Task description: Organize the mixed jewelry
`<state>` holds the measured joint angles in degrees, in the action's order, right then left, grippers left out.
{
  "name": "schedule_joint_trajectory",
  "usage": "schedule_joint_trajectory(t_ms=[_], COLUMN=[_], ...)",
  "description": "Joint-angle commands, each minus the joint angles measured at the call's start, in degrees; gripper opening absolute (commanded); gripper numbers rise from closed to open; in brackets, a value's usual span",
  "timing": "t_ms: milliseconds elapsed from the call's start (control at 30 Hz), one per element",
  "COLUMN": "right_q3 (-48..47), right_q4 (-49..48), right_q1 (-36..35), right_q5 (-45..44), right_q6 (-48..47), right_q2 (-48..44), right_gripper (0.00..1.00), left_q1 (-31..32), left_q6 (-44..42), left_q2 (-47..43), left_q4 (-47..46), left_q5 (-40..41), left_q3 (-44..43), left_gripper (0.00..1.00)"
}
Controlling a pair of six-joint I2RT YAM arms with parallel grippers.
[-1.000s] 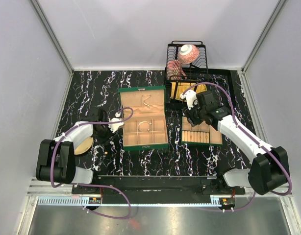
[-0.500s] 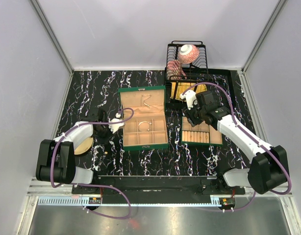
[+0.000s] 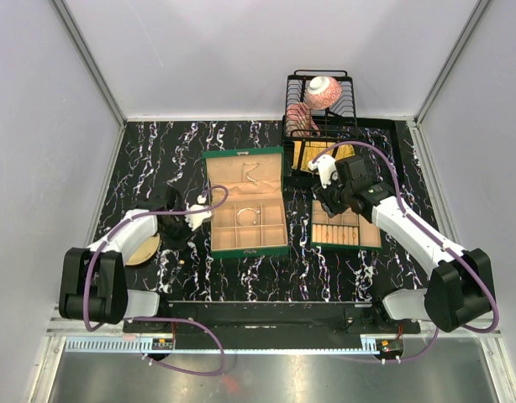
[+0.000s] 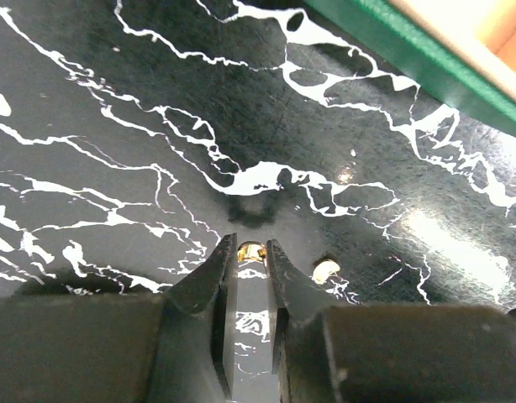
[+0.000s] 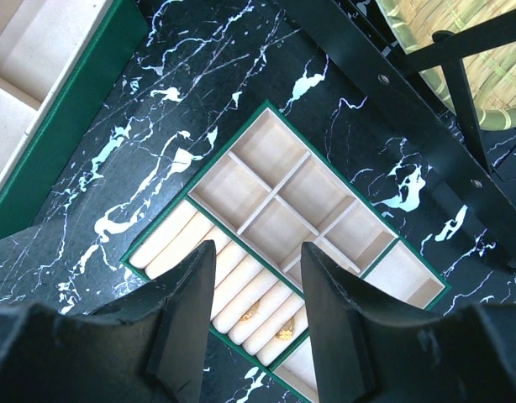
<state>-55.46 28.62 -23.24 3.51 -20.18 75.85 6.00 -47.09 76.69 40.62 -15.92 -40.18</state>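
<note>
In the left wrist view my left gripper (image 4: 252,252) is shut on a tiny gold piece (image 4: 252,249), pinched between the fingertips just above the black marble table. A second tiny pale-gold piece (image 4: 325,269) lies on the table right beside the right finger. In the top view the left gripper (image 3: 177,228) is left of the large green jewelry box (image 3: 245,243), which holds a thin hoop (image 3: 248,215) and, in its lid, a chain (image 3: 254,178). My right gripper (image 5: 258,248) is open and empty above the small green tray (image 5: 241,134), where two gold pieces (image 5: 248,312) sit in the ring rolls.
A round gold plate (image 3: 142,250) lies under the left forearm. A black wire rack (image 3: 318,113) with a pink bowl (image 3: 322,91) stands at the back right, close behind the right gripper (image 3: 335,191). The small tray (image 3: 359,239) sits right of the large box.
My left gripper has closed and risen slightly, but has hardly moved otherwise. The right arm has not moved.
</note>
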Motion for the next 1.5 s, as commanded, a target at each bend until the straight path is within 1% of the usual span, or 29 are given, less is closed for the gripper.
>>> schedule_joint_trajectory(t_ms=[0,33,67,167,267,300,467,600,900,1033,1267,1467], right_q3=[-0.8,-1.0,-1.1,-2.2,-2.5,-2.5,-2.4,-2.5,-1.8,-1.5,-1.0,-1.7], right_q4=[-1.2,-1.4,-1.5,-1.5,-1.3,-1.2,-0.2,0.1,-1.3,-2.4,-2.9,-2.8], right_q1=[0.2,0.2,0.2,0.3,0.4,0.3,0.6,0.6,0.6,0.6,0.6,0.3], right_q5=[-2.7,-3.2,-6.2,-10.5,-12.4,-12.6,-13.5,-13.6,-17.8,-19.1,-17.1,-14.8], right_q6=[0.4,0.8,1.2,2.2,2.3,2.3,1.4,1.6,0.2,-0.3,0.3,1.4], right_q2=[0.0,0.1,0.5,1.6,1.8,1.8,2.5,4.2,10.9,13.4,16.6,19.0], right_gripper=[0.51,0.51,0.51,0.50,0.50,0.50,0.50,0.49,0.47,0.47,0.46,0.43], left_q1=[-0.3,-0.2,-0.3,0.1,1.4,2.6,7.3,11.3,19.8,21.9,23.5,25.2], left_q6=[0.4,0.8,0.9,1.6,3.0,3.4,6.5,8.4,11.4,12.1,13.0,13.8], left_q2=[-3.7,-4.2,-5.0,-6.5,-7.6,-7.9,-8.4,-7.5,-2.8,-0.8,0.4,2.2], left_q4=[2.5,3.1,3.5,5.6,7.5,8.2,9.2,9.1,8.2,7.5,5.9,5.4], left_q5=[-3.5,-3.8,-4.5,-5.4,-6.2,-6.3,-6.3,-6.2,-5.5,-5.2,-5.5,-6.0], left_q3=[-4.1,-5.3,-6.0,-9.1,-12.7,-13.6,-18.5,-21.4,-27.9,-29.6,-30.6,-33.4], left_gripper=[0.07,0.07,0.06,0.03,0.01,0.00,0.00,0.00,0.00,0.00,0.00,0.00])
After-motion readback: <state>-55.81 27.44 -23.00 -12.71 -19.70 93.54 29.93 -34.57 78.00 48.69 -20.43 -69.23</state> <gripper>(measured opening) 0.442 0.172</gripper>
